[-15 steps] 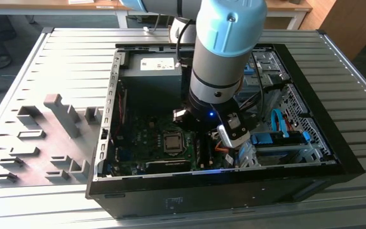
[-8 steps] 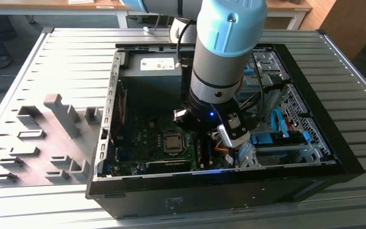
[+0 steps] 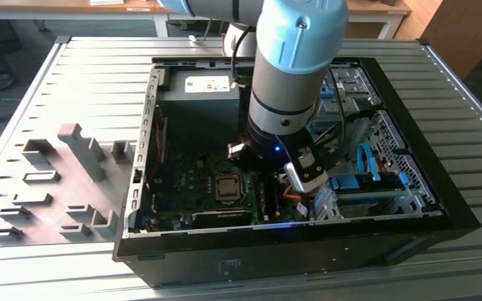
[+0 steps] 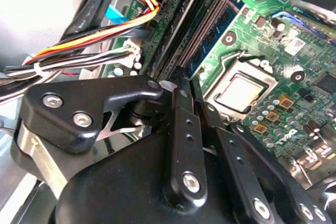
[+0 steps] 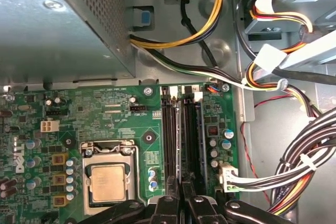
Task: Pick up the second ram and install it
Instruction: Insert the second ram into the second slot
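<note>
Exterior view: a slatted metal surface (image 3: 98, 81) carries an open computer case (image 3: 442, 216) laid on its side, so that the boards inside face upward and can be reached from above. The robot arm (image 3: 295, 56) descends almost vertically into the case, a posture suited to pressing straight down. Both wrist views show the green motherboard (image 5: 105, 108) lying flat on the case floor, with its cable bundle (image 5: 310, 150) off to one side of the memory slots (image 5: 170, 129), which run parallel beside the processor (image 5: 106, 183). The hand (image 4: 184, 85) is poised directly over these slots, its long axis aligned with them, closed so that the fingertips nearly meet; whether they pinch a board edge cannot be resolved. The second ram (image 4: 210, 27), judged to be the blue-green board with dark chips, stands edge-up in the slot on the processor side, just beyond the fingertips and running away from them
</note>
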